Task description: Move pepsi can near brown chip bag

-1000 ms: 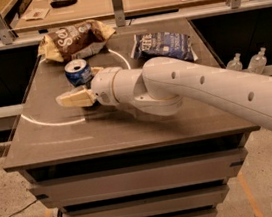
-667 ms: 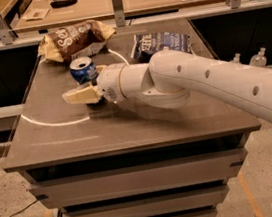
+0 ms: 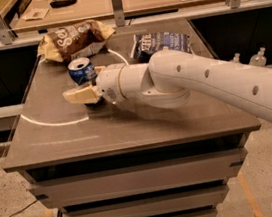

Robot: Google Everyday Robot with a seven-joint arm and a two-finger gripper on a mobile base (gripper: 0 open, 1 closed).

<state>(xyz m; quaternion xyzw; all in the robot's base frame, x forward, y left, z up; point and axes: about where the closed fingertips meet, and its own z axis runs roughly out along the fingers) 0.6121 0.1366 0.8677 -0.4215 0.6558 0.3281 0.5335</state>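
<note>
Camera view: gripper [image 3: 80, 88] hovers low over the tabletop [image 3: 128, 126], left of centre, fingers closed on the can as far as can be seen. Pepsi can [image 3: 81, 70] stands upright just beyond the near finger, toward the far-left corner, near the brown chip bag [image 3: 73, 40] but not touching it. Vs. a sec ago: arm [image 3: 197, 76] has swung slightly toward the far edge; can has barely shifted. Judgement: can looks just grasped; next is prob. moving it closer to the chip bag.
</note>
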